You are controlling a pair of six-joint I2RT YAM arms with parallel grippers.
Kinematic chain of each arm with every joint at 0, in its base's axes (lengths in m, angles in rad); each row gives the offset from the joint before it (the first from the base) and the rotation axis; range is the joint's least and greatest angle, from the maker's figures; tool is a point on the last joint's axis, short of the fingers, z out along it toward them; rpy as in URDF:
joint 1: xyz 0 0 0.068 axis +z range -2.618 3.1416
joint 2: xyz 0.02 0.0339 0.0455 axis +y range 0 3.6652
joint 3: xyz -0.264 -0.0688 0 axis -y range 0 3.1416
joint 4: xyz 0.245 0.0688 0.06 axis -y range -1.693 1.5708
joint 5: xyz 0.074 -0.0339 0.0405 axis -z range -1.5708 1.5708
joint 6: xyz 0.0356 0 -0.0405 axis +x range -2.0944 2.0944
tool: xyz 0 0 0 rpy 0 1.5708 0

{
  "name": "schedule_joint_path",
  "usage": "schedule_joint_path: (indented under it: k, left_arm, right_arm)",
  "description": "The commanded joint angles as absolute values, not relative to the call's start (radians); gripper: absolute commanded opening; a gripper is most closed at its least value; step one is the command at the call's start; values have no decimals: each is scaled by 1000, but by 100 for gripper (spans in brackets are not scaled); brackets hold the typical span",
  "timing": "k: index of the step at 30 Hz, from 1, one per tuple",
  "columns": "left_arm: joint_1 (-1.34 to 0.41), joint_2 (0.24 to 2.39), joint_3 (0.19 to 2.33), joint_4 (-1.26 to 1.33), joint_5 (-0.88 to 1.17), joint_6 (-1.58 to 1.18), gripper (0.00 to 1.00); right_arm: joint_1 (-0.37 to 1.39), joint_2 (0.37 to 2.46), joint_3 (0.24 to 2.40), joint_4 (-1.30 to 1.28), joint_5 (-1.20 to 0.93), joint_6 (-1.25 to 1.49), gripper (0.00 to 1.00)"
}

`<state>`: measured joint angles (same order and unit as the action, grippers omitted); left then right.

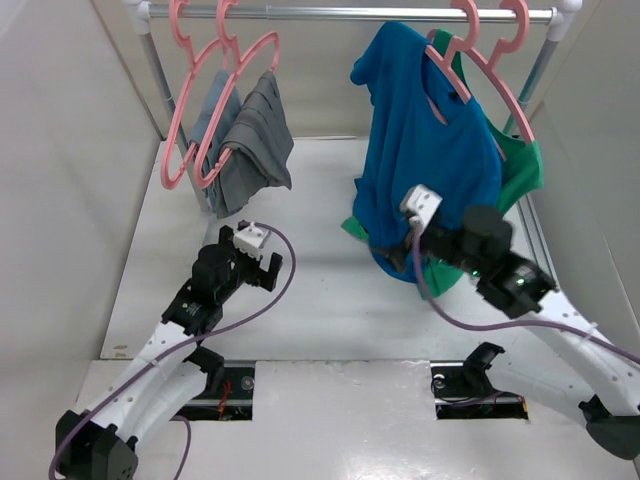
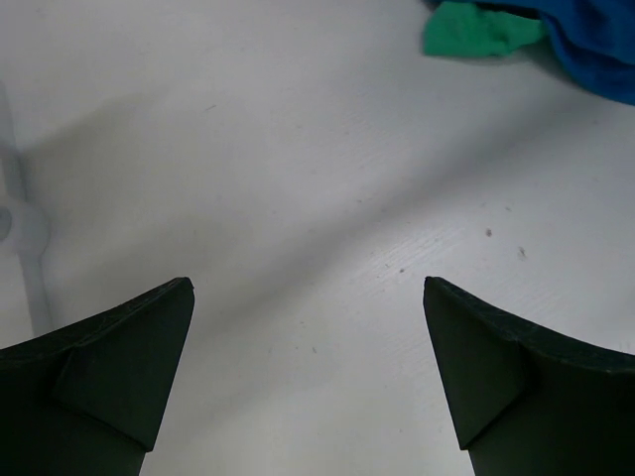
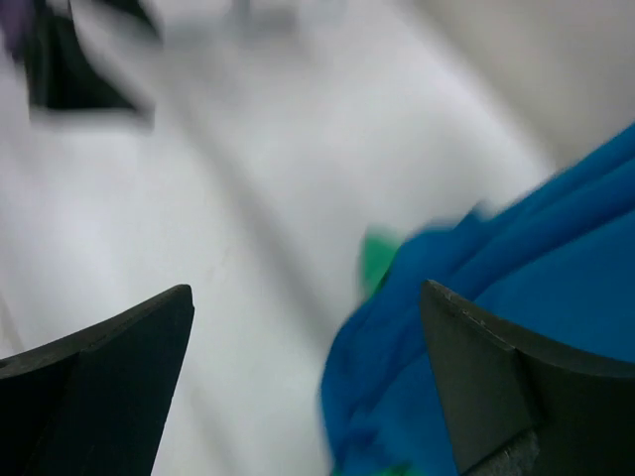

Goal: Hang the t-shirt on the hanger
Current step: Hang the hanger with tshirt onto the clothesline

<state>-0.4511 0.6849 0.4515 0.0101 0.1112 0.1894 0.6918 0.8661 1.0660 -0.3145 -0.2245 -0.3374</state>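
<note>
The blue t-shirt (image 1: 420, 140) hangs bunched from the rail at the right, its hem reaching the table. A pink hanger (image 1: 441, 98) shows through its neck opening. My right gripper (image 1: 398, 260) is at the shirt's lower hem. In the blurred right wrist view it (image 3: 306, 297) is open, with blue cloth (image 3: 516, 297) beyond and beside the right finger and nothing pinched. My left gripper (image 1: 265, 268) is open and empty over bare table left of the shirt. In its wrist view (image 2: 308, 288) the shirt's hem (image 2: 595, 50) lies at the far right.
A green top (image 1: 520, 165) hangs on another pink hanger (image 1: 500, 90) behind the blue shirt; its corner shows on the table (image 2: 476, 30). Grey garments (image 1: 250, 140) hang on pink hangers (image 1: 190, 120) at the rail's left. White walls enclose the table.
</note>
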Motion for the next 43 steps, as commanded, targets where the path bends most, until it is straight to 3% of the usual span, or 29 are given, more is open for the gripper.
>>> schedule_joint_path:
  k: [1, 6, 17, 26, 43]
  left_arm:
    - [-393, 647, 407, 158, 67, 91, 100]
    - [-353, 629, 376, 221, 67, 71, 100]
    - [-262, 586, 342, 239, 143, 49, 100]
    - [-215, 577, 333, 239, 196, 49, 100]
    - [-196, 577, 333, 249, 196, 49, 100]
  right_arm:
    - [727, 781, 910, -269, -169, -232, 99]
    - [727, 681, 630, -236, 57, -40, 99]
    - [669, 511, 327, -282, 167, 297, 99]
    - [660, 402, 327, -410, 360, 416, 99]
    - [660, 411, 347, -419, 402, 459, 99]
